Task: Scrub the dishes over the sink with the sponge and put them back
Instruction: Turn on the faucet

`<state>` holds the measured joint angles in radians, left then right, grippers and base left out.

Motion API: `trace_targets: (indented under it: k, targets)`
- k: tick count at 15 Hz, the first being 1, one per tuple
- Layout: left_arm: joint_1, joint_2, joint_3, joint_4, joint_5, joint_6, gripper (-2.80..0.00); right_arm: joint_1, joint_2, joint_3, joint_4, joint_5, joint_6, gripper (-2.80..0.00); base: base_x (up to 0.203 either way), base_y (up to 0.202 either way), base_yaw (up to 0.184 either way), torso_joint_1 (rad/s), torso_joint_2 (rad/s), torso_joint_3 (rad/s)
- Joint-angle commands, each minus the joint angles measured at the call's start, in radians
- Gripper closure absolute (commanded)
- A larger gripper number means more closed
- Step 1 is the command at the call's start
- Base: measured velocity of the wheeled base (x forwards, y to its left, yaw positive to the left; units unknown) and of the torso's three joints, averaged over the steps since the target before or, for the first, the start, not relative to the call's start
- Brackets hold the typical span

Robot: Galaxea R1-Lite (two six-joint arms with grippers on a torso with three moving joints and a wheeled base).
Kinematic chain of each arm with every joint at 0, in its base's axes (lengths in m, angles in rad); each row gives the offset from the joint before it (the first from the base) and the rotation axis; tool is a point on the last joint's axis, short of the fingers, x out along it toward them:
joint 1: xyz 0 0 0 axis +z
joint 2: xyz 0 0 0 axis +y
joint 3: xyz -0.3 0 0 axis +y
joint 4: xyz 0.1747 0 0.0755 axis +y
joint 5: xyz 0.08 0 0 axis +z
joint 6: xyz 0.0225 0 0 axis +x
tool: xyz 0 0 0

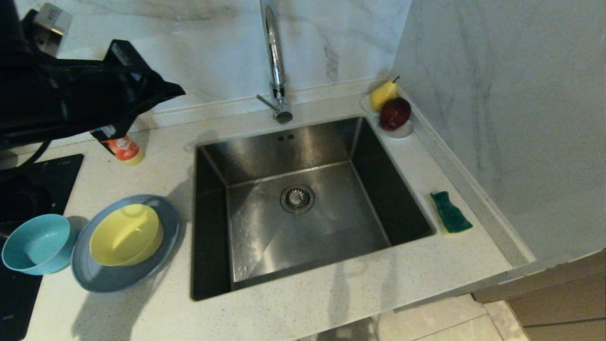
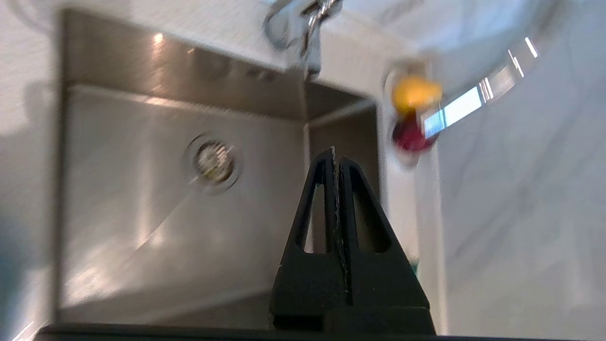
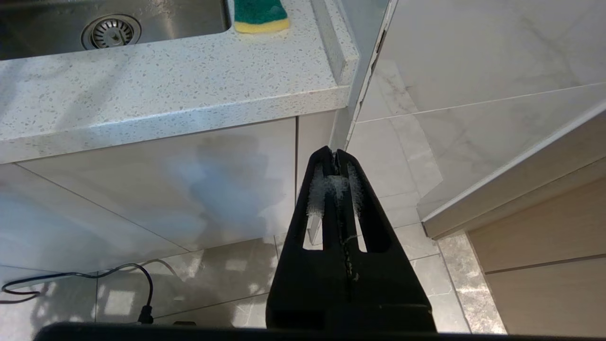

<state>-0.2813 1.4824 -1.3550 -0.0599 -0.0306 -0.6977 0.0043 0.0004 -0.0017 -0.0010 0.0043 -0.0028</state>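
Two bowls, yellow bowl on one plate, blue bowl beside, left of the sink; one sponge at its right edge. Left gripper and right gripper clenched, empty.

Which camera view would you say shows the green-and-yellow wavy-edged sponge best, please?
The head view: the green-and-yellow wavy-edged sponge lies whole on the speckled white counter, right of the sink. The right wrist view cuts it off at the frame edge; the left wrist view shows only a green sliver.

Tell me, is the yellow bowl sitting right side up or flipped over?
Right side up. The yellow bowl rests on the grey-blue plate with its open mouth facing up, and its hollow inside looks empty.
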Motion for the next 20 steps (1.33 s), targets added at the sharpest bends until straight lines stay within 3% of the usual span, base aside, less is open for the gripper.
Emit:
trace_targets:
  k: [1,3,6,9,13,16,20]
  targets:
    - [0.000,0.213,-0.153,-0.016,-0.005,-0.056,0.00,0.000,0.000,0.000,-0.001,0.000,0.000,0.00,0.000,0.000,0.000,0.000,0.00,0.000]
    - [0.001,0.308,-0.243,-0.052,-0.007,-0.111,0.00,0.000,0.000,0.000,-0.001,0.000,0.000,0.00,0.000,0.000,0.000,0.000,0.00,0.000]
    - [0.005,0.425,-0.325,-0.123,-0.020,-0.128,0.00,0.000,0.000,0.000,-0.001,0.000,0.000,0.00,0.000,0.000,0.000,0.000,0.00,0.000]
    - [0.030,0.511,-0.405,-0.135,-0.123,-0.130,0.00,0.000,0.000,0.000,-0.001,0.000,0.000,0.00,0.000,0.000,0.000,0.000,0.00,0.000]
    - [0.066,0.623,-0.527,-0.138,-0.176,-0.125,0.00,0.000,0.000,0.000,-0.001,0.000,0.000,0.00,0.000,0.000,0.000,0.000,0.00,0.000]
    - [0.091,0.653,-0.530,-0.238,-0.242,-0.124,0.00,0.000,0.000,0.000,-0.001,0.000,0.000,0.00,0.000,0.000,0.000,0.000,0.00,0.000]
    - [0.096,0.676,-0.530,-0.286,-0.251,-0.114,0.00,0.000,0.000,0.000,-0.001,0.000,0.000,0.00,0.000,0.000,0.000,0.000,0.00,0.000]
